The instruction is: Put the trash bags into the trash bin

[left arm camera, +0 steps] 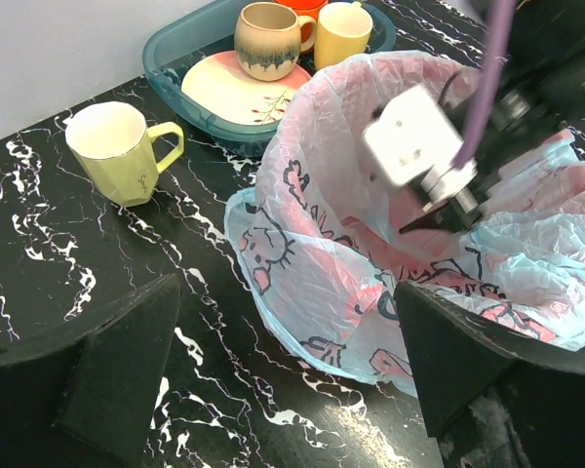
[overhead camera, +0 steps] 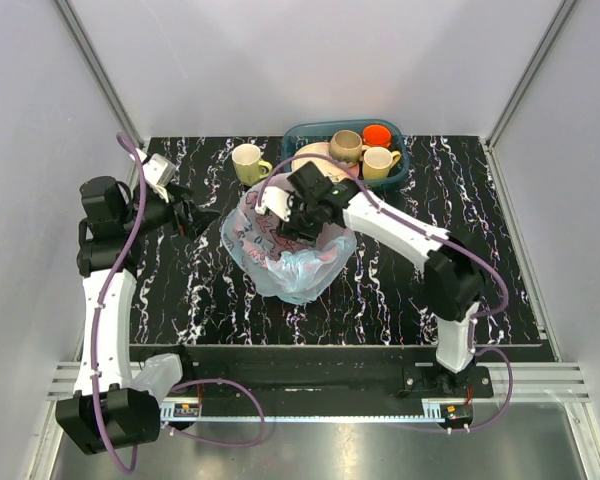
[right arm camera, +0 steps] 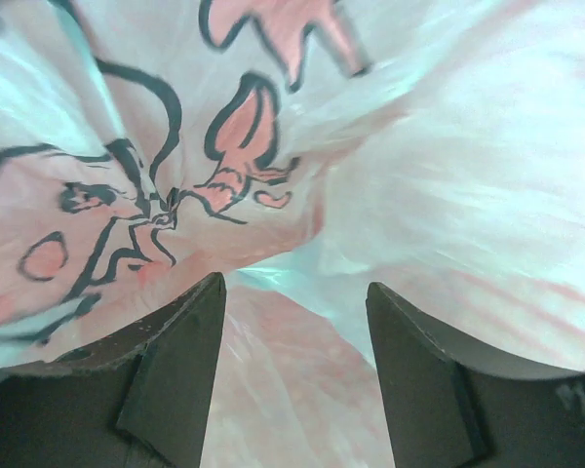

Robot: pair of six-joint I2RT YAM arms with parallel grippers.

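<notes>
The trash bag (overhead camera: 290,268) sits mid-table, a puffed heap of pale blue film with pink and dark cartoon prints, its mouth gaping upward. The right gripper (right arm camera: 294,285) is down inside that mouth, fingers parted with nothing pinched between them, only printed film beyond the tips. The left gripper (overhead camera: 210,220) hovers at the bag's 9 o'clock, just beside its skirt, jaws spread wide and empty.

By my reading, this is the seating step: the bag looks draped in and over the bin, and the work is pressing the film down. The next move calls for the right arm to push the loose film deeper or lift straight out without snagging it. The left could then nip the slack skirt at 9 o'clock and tuck it.

The trash bin is the problem: I cannot make it out directly. Only a reddish blush through the film hints at it underneath, so how far the bag is seated is a guess. From above, the right gripper's tips are lost in the folds.

A yellow-green mug (overhead camera: 248,163) stands at the bag's 11 o'clock. The teal dish tray (overhead camera: 405,165) is at 12 to 1 o'clock, with three mugs and a plate (left arm camera: 236,88).
</notes>
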